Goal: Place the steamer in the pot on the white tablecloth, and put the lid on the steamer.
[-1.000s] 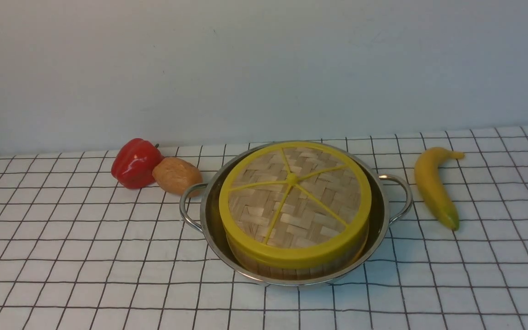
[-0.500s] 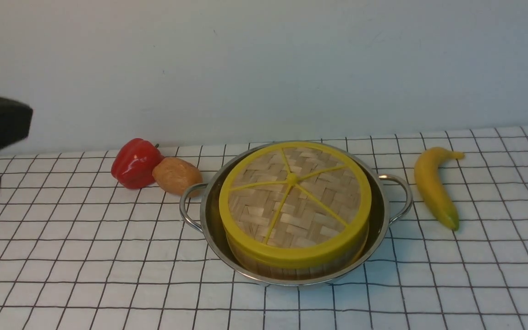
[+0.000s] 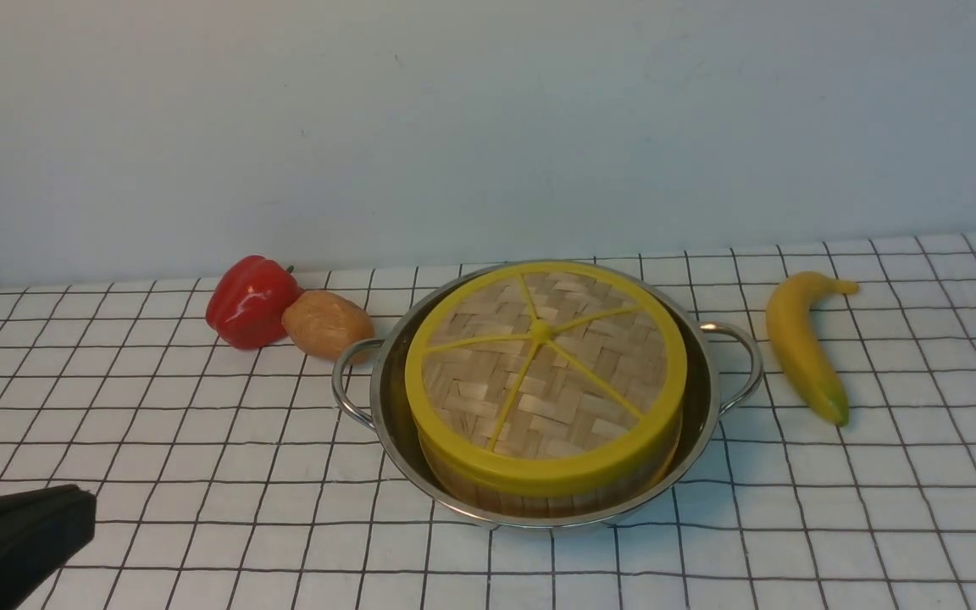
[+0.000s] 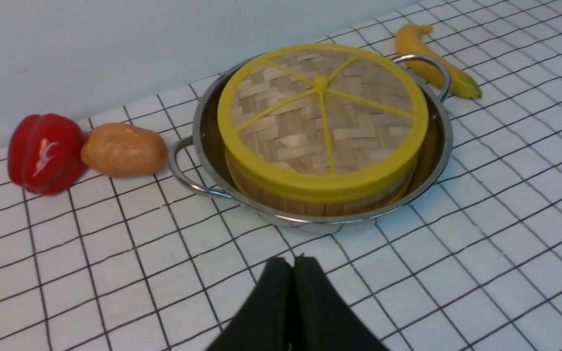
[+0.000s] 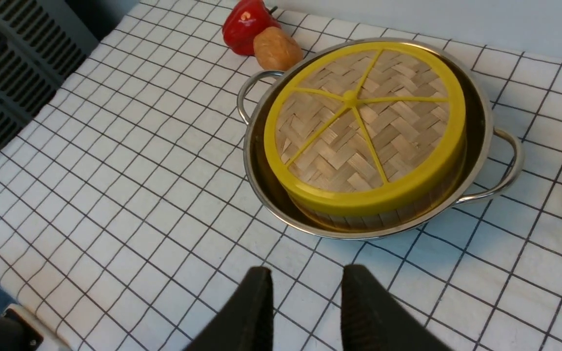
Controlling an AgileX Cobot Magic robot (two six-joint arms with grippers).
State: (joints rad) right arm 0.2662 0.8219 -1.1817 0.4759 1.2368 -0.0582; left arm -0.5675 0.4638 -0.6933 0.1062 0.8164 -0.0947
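The steamer (image 3: 539,498) sits inside the shiny pot (image 3: 385,424) on the white tablecloth (image 3: 200,474). Only its bamboo wall shows below the lid. The woven lid (image 3: 543,364) with yellow rim and spokes lies flat on top of the steamer. My left gripper (image 4: 292,263) is shut and empty, above the cloth in front of the pot; its dark tip shows at the front view's lower left (image 3: 73,517). My right gripper (image 5: 307,275) is open and empty, above the cloth in front of the pot and apart from it. The steamer's contents are hidden by the lid.
A red pepper (image 3: 249,302) and a brown potato (image 3: 327,325) lie at the pot's left handle. A yellow banana (image 3: 801,343) lies right of the pot. A grey wall stands behind the table. The table's left edge shows in the right wrist view (image 5: 42,112).
The left arm was out of the front view, then showed high at the left edge, and has dropped to the lower left corner. The pot, steamer and lid have not moved.
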